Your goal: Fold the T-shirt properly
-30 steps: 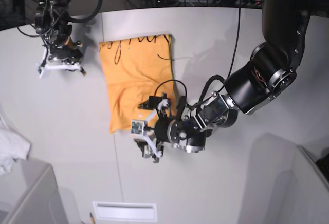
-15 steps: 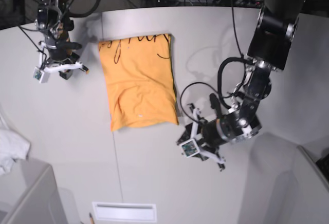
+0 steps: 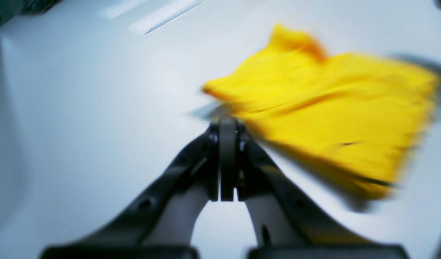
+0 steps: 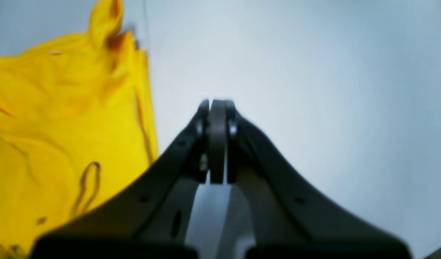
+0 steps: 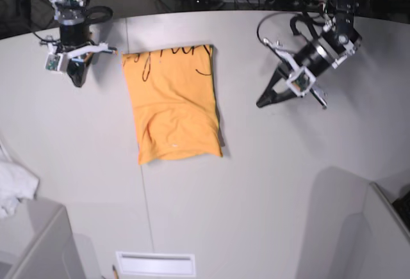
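Base view: white cloth (image 5: 14, 188) lies at the table's (image 5: 269, 183) left edge, well apart from the folded T-shirt (image 5: 173, 103) mid-table. Left gripper (image 5: 262, 102) and right gripper (image 5: 78, 80) hang beside it, both closed, empty.

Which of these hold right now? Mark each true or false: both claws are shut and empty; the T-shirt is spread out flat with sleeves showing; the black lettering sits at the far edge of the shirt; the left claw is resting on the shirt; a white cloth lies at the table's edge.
1. Both claws are shut and empty. True: the left claw and right claw are closed on nothing.
2. The T-shirt is spread flat with sleeves showing. False: it lies folded into a compact rectangle.
3. The black lettering sits at the shirt's far edge. True.
4. The left claw rests on the shirt. False: it is off to the side, clear of the fabric.
5. A white cloth lies at the table's edge. True.
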Controlling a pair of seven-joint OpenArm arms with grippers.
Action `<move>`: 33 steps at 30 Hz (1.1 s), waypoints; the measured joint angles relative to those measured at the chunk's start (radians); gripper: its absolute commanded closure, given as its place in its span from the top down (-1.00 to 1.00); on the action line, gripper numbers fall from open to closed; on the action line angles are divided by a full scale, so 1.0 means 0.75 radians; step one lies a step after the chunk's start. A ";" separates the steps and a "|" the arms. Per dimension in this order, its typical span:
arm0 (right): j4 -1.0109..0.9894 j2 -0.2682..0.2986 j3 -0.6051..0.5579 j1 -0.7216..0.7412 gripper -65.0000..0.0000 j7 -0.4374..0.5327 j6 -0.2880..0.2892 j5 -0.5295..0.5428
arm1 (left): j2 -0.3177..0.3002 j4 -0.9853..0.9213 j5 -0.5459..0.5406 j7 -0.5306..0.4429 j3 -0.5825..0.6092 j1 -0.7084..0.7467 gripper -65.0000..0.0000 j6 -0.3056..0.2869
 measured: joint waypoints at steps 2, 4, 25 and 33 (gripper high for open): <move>-0.001 -0.007 0.001 -0.093 -1.00 0.138 -0.002 -0.127 | -0.004 0.003 0.008 -0.055 -0.002 0.131 -1.00 -0.004; -0.002 -0.018 -0.002 -0.188 -1.00 0.246 0.017 -0.208 | -0.009 -0.004 0.008 -0.104 -0.007 0.241 -1.00 0.003; -0.447 0.299 -0.233 -0.397 -1.00 -0.542 0.002 -0.004 | 0.071 -0.898 -0.014 -0.539 0.075 0.787 -1.00 0.158; -1.242 0.313 -0.827 0.113 -1.00 -0.474 0.023 0.014 | 0.214 -1.722 -0.030 -0.562 0.111 0.352 -1.00 0.165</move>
